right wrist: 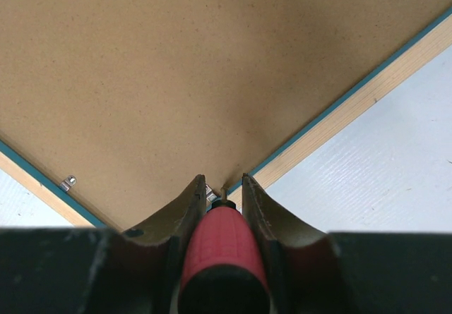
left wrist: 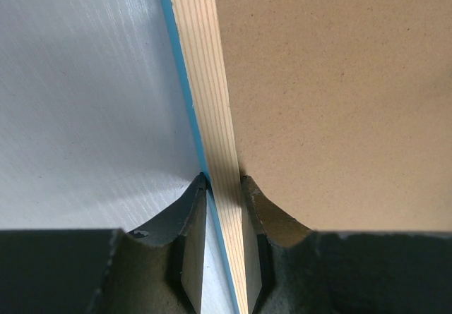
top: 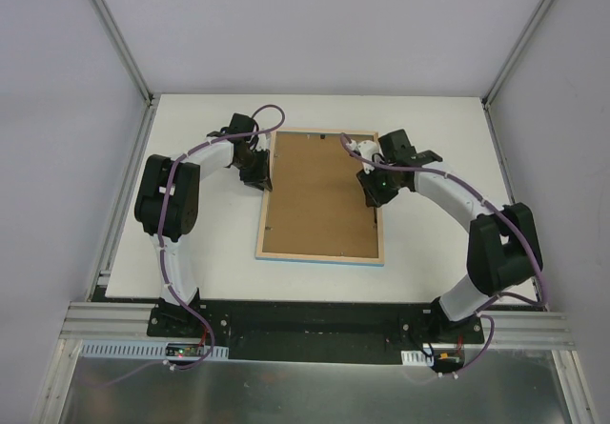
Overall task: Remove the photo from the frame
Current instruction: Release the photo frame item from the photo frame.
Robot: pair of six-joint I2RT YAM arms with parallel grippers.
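Observation:
The frame (top: 319,256) lies face down on the table, its pale wood rim (left wrist: 205,81) and blue edge showing. The brown backing board (top: 322,195) fills it and hides the photo. My left gripper (top: 261,176) is at the frame's left side, and its fingers (left wrist: 224,178) are closed across the wood rim. My right gripper (top: 371,193) is over the frame's right side. It (right wrist: 222,180) is shut on a red-handled screwdriver (right wrist: 222,247), whose tip touches the board's edge beside a small metal tab (right wrist: 212,190).
The white table (top: 429,243) lies between grey side walls with metal posts. Another metal tab (right wrist: 68,183) sits on the board's other edge. A white part (top: 360,145) of the right arm hangs over the frame's top right corner.

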